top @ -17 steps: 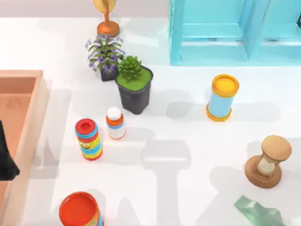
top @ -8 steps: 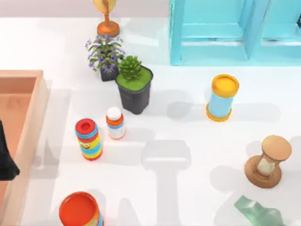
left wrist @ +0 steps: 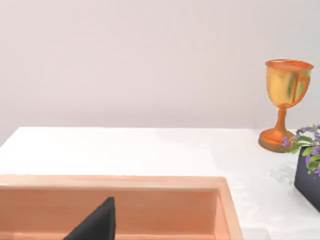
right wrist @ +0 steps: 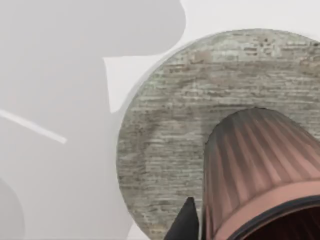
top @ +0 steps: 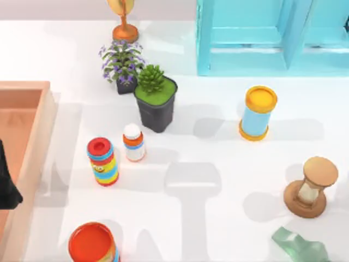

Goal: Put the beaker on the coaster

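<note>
On the coaster point(right wrist: 165, 135), a round grey disc of brick pattern lying flat on the white table point(top: 229, 224), the beaker point(right wrist: 255, 165) covers the part nearest the right wrist camera. Its ribbed side and dark rim are visible. Whether its base touches the coaster cannot be told. A dark tip of the right gripper point(right wrist: 186, 222) is just beside the beaker's wall. Its grip state cannot be told.

At the table's left edge, the left arm point(top: 6, 180) is parked over the wooden tray point(top: 34, 136). A dark wedge of the left gripper point(left wrist: 97, 222) hangs inside the tray. Its grip state cannot be told.

Positions in the top view:
- Goblet point(top: 123, 22): far edge, left of centre.
- Flowering plant point(top: 121, 63): just near of the goblet.
- Succulent point(top: 156, 101): in a black pot, touching the flowering plant's right side.
- White bottle point(top: 133, 142): near of the succulent.
- Striped canister point(top: 102, 161): just left of the bottle, upright.
- Orange can point(top: 91, 243): near edge, left of centre.
- Blue cylinder point(top: 257, 113): right of centre, upright.
- Hourglass point(top: 311, 186): right side, upright.
- Green glass piece point(top: 299, 246): near edge, near of the hourglass.
- Turquoise frame point(top: 272, 35): far right.

Compared with the top views 1.0 s and 0.5 s ago, every listed item stands where it stood, and the left arm has not shifted.
</note>
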`<control>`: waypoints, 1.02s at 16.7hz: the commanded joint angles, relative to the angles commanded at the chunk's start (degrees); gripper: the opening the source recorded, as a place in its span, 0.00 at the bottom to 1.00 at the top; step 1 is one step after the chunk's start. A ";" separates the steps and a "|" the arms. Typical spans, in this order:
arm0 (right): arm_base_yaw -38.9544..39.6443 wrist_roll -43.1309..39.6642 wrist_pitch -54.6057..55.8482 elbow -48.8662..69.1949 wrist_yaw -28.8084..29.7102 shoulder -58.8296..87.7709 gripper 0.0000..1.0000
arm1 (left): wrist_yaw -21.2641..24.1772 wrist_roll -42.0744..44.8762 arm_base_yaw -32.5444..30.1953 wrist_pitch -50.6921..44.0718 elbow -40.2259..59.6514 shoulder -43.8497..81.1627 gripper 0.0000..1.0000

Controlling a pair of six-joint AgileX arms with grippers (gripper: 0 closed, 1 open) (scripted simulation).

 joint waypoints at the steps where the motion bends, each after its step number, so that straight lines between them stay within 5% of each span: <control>1: 0.00 0.00 0.00 0.00 0.00 0.00 0.08 | 0.00 0.00 0.00 0.00 0.00 0.00 1.00; 13: 0.00 0.00 0.00 0.00 0.00 0.00 0.98 | 0.00 0.00 0.00 0.00 0.00 0.00 1.00; 17: 0.00 0.00 0.00 0.00 0.00 0.00 1.00 | 0.00 0.00 0.00 0.00 0.00 0.00 1.00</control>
